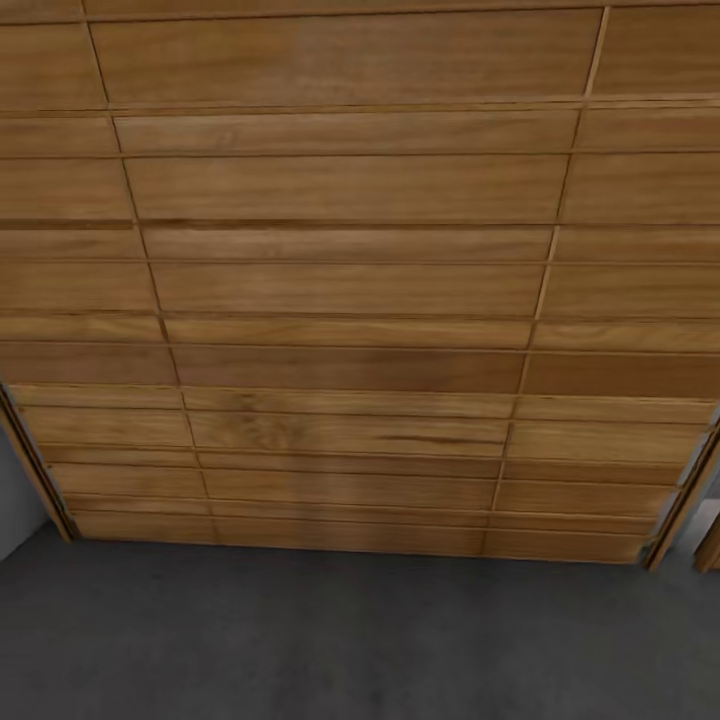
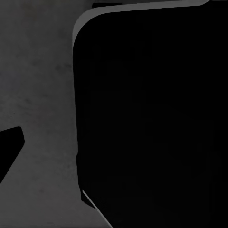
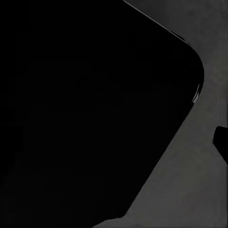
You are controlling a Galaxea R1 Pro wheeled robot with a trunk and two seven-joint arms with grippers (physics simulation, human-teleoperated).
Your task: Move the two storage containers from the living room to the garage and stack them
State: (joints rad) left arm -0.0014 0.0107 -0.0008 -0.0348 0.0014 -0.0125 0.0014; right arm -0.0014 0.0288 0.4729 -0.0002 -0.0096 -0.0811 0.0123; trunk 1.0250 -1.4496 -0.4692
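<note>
Fingers unclear, wooden-slat door (image 1: 350,290), dark grey speckled floor (image 1: 330,640)

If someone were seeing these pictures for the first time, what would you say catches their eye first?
The horizontal wooden-slat door dominates the head view, its warm brown planks spanning almost the whole width. Below it lies a strip of dark grey floor, with a sliver of pale wall at the door's lower left. In both wrist views, a large black rounded shape looms over the same grey, speckled ground; what it is cannot be told.
</note>
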